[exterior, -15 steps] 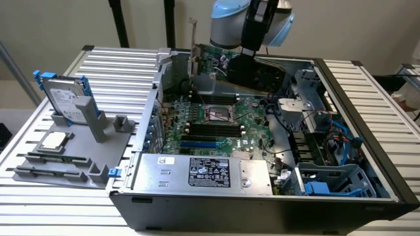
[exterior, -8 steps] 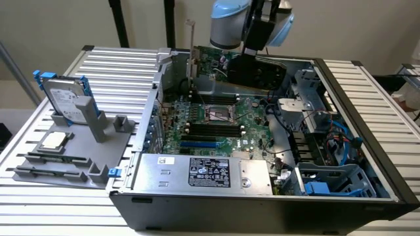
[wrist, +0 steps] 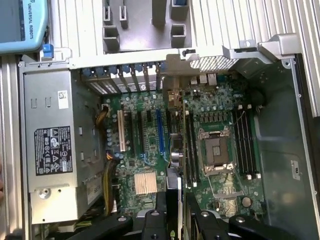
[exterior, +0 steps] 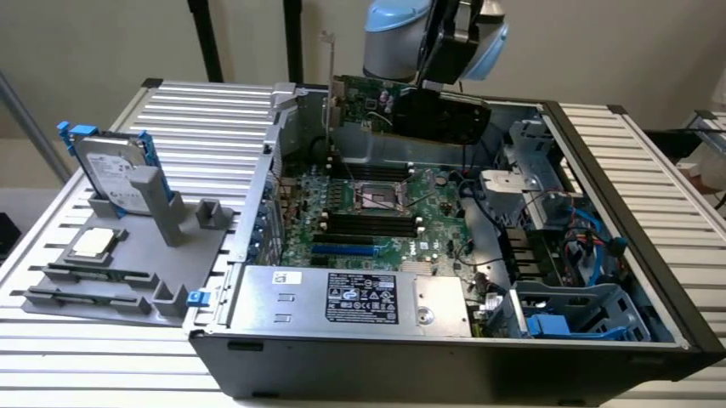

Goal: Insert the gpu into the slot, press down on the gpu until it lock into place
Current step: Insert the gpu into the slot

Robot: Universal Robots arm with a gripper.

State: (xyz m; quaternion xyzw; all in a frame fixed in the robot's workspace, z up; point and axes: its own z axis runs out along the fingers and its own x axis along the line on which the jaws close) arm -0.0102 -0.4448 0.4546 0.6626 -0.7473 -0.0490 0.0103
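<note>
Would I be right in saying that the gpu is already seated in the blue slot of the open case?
Not quite: the gpu is held by the hand above the open case; the exterior view shows the blue slot empty.

Black-shrouded gpu (exterior: 443, 115) on green board, thin silver bracket (exterior: 330, 89) at its nine o'clock end, upright on edge, raised at twelve o'clock in the exterior view. Long, narrow bright-blue slot (exterior: 343, 251), unoccupied, flat at seven o'clock from the gpu, well apart.

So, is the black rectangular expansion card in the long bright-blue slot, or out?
Out: the gripper holds the card above the case; the blue slot lies bare.
</note>
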